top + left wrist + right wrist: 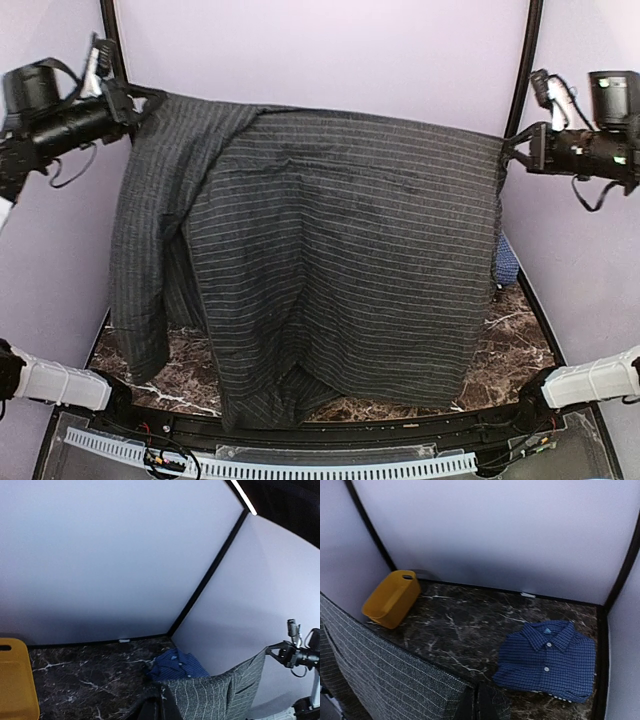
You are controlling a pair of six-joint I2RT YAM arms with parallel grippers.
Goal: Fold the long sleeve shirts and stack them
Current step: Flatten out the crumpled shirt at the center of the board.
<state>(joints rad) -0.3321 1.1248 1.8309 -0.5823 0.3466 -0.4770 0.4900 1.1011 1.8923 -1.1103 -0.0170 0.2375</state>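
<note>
Presently, left gripper (138, 100) and right gripper (510, 148) clenched the black pinstriped cloth shirt (340, 260), spread aloft; folding next called for laying it flat on the tabletop (525, 335).

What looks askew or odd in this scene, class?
The black striped shirt hangs crooked: its left side is doubled over in a loose flap, and its bottom edge is uneven. The blue shirt lies neatly folded.

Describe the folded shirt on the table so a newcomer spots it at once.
On the dark marble table, look at the right side by the wall. The blue checked shirt lies folded flat there, collar and white buttons up. The black pinstriped shirt hangs spread out instead, and the yellow basket sits far left.
</note>
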